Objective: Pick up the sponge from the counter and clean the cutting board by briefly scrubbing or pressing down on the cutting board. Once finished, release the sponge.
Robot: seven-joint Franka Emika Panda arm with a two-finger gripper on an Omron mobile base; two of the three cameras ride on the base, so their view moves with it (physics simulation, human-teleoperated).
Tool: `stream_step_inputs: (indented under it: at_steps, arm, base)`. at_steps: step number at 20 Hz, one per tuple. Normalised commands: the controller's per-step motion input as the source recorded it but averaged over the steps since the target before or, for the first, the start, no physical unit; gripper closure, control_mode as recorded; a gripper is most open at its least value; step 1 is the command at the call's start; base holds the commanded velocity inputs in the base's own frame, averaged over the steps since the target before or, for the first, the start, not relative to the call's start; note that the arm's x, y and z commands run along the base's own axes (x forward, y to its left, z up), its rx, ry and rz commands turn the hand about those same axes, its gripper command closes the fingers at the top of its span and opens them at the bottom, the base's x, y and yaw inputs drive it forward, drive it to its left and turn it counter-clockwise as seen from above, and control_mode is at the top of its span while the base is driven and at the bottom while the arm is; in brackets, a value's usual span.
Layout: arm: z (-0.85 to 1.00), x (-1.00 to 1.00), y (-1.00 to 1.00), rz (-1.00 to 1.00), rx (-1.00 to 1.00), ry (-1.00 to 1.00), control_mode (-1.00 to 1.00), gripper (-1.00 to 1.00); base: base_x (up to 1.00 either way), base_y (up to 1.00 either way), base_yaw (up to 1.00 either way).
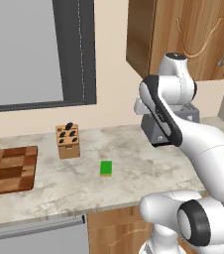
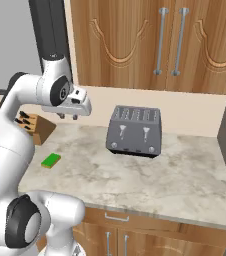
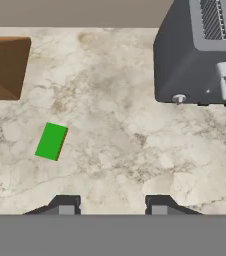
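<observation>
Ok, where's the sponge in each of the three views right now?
Left base view: sponge at centre, on the counter, right of the knife block.
Right base view: far left, below the knife block.
Hand view: left of centre, below the knife block.
Shared landmark: the knife block.

Open counter surrounds the sponge, with the knife block and toaster standing well apart.

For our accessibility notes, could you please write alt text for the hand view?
A green sponge lies on the marbled counter, left of and beyond the open gripper. A dark toaster stands upper right, a knife block upper left.
</observation>
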Motion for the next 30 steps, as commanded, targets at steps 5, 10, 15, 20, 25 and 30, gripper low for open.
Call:
stream_step_inputs:
  at_steps: [5, 10, 15, 20, 25, 30]
  arm:
    - [0.00, 0.00, 0.00, 0.00, 0.00, 0.00, 1.00, -1.00]
    - [0.00, 0.00, 0.00, 0.00, 0.00, 0.00, 1.00, -1.00]
    - [0.00, 0.00, 0.00, 0.00, 0.00, 0.00, 1.00, -1.00]
    - [0.00, 0.00, 0.00, 0.00, 0.00, 0.00, 1.00, -1.00]
    - [0.00, 0.00, 0.00, 0.00, 0.00, 0.00, 1.00, -1.00]
    - [0.00, 0.00, 0.00, 0.00, 0.00, 0.00, 1.00, -1.00]
  base:
    - [-0.16, 0.09, 0.00]
    - [-0.05, 0.88, -0.02]
    - [0.00, 0.83, -0.06]
    - [0.04, 0.61, 0.00]
    - [0.24, 0.61, 0.00]
    - [0.48, 0.37, 0.00]
